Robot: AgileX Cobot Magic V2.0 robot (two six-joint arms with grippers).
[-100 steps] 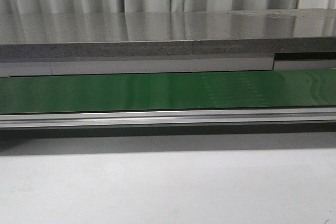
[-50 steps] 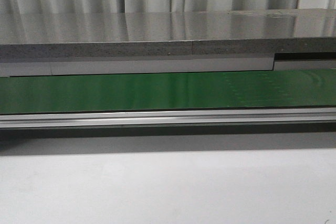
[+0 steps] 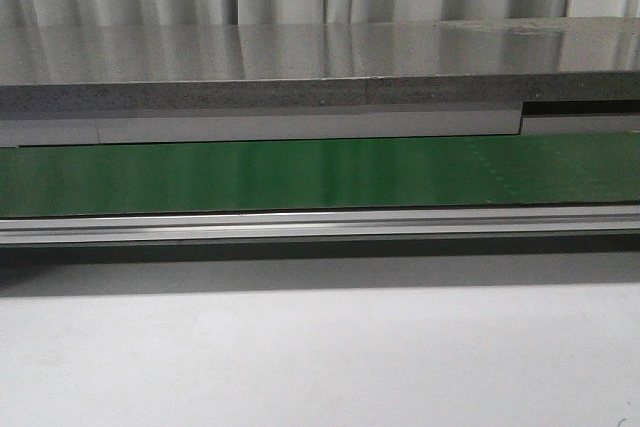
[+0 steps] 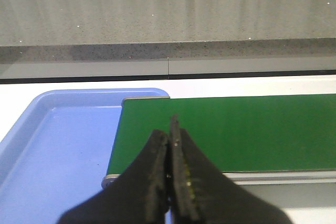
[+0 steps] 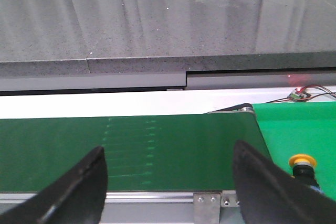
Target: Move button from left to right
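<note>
Right wrist view has the button (image 5: 302, 167) standing upright, yellow cap up, on the bright green mat (image 5: 299, 129) just past the end of the dark green belt (image 5: 131, 150), close by one finger of the right pincer (image 5: 170, 182), whose jaws are spread wide. No writing readable on it. Left pincer (image 4: 170, 145) is pressed together, empty, over the belt's edge beside a blue tray (image 4: 58, 150).

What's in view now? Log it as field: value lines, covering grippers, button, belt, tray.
left gripper: shut, holding nothing visible, above the belt's end by the tray
right gripper: open, empty
button: on the bright green mat past the belt's end, partly hidden by a right finger
belt: dark green, nothing on it
tray: blue, nothing in the part shown
</note>
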